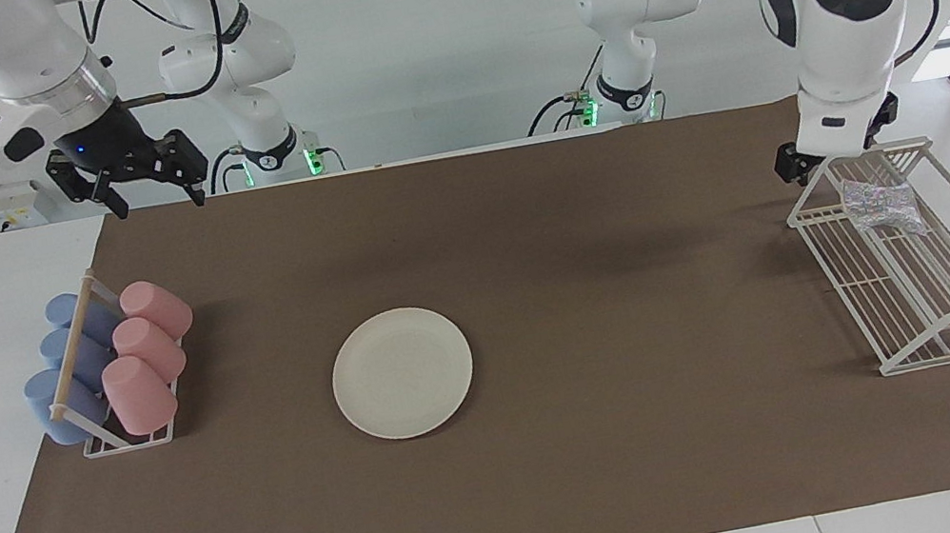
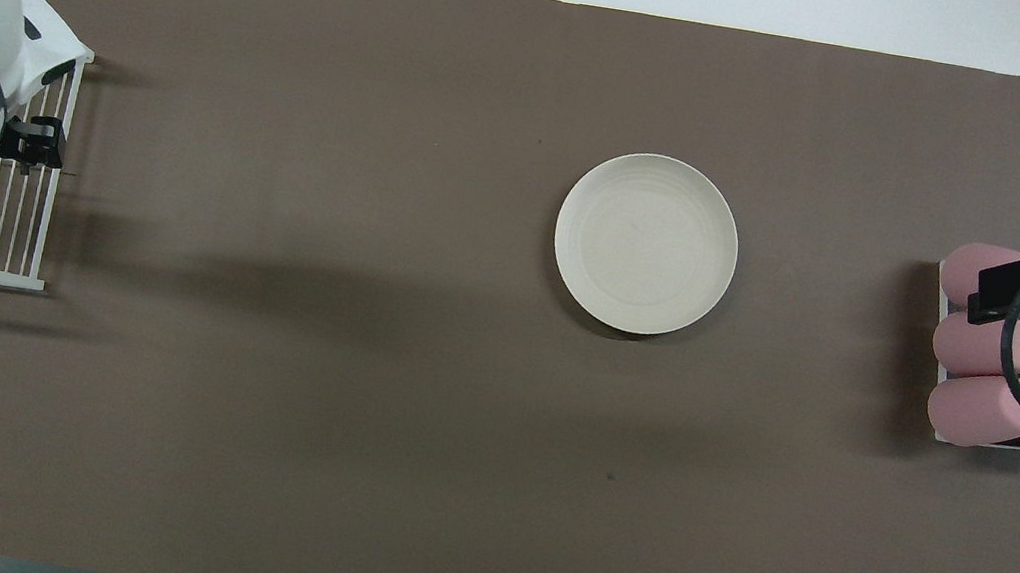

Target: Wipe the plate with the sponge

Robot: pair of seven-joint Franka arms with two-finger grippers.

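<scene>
The cream-white plate (image 1: 402, 372) lies flat on the brown mat near the middle of the table, and it also shows in the overhead view (image 2: 646, 243). The silvery-grey sponge (image 1: 882, 204) lies in the white wire rack (image 1: 943, 294) at the left arm's end. My left gripper (image 1: 814, 167) is raised at the rack's end nearest the robots, just beside the sponge, mostly hidden by its own wrist. In the overhead view the left arm covers the sponge. My right gripper (image 1: 157, 202) is open and empty, raised over the cup holder.
A holder (image 1: 128, 440) (image 1: 59, 405) with pink cups (image 1: 139, 392) and blue cups stands at the right arm's end. The wire rack (image 2: 3, 231) stands at the left arm's end. The brown mat (image 1: 625, 473) covers most of the table.
</scene>
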